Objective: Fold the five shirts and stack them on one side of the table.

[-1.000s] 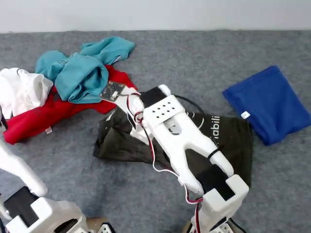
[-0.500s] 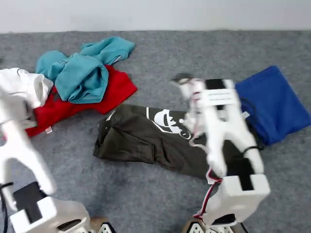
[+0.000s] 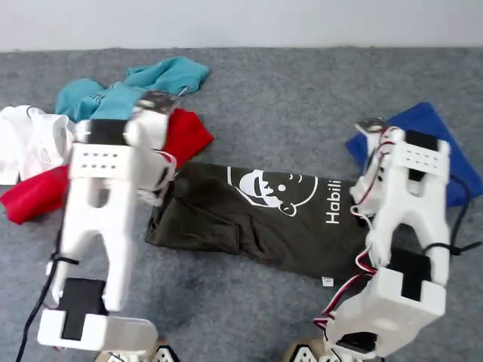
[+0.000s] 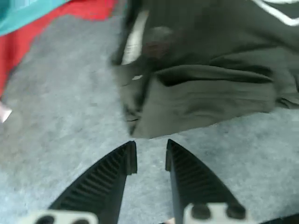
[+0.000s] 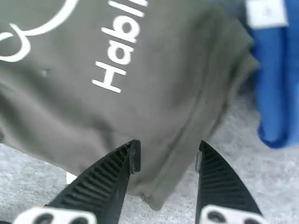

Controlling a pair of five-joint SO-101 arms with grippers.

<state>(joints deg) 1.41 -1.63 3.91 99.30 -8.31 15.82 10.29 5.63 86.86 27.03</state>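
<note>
Gaping hands (image 4: 150,156) (image 5: 168,156) at dark shirt (image 3: 256,226) edges

The middle shirt (image 3: 264,219) lies across the centre of the table (image 3: 302,90). The folded shirt (image 3: 468,181) lies at the right edge of the frame, just beside the middle shirt's right end. In the upper left is a heap. Its bottom shirt (image 3: 189,136) reaches toward the middle shirt. The top shirt (image 3: 113,102) lies on it, and the leftmost shirt (image 3: 30,143) overlaps its left part. The left gripper (image 4: 151,156) hangs by the middle shirt's left end, and the right gripper (image 5: 167,156) over its right end.
</note>
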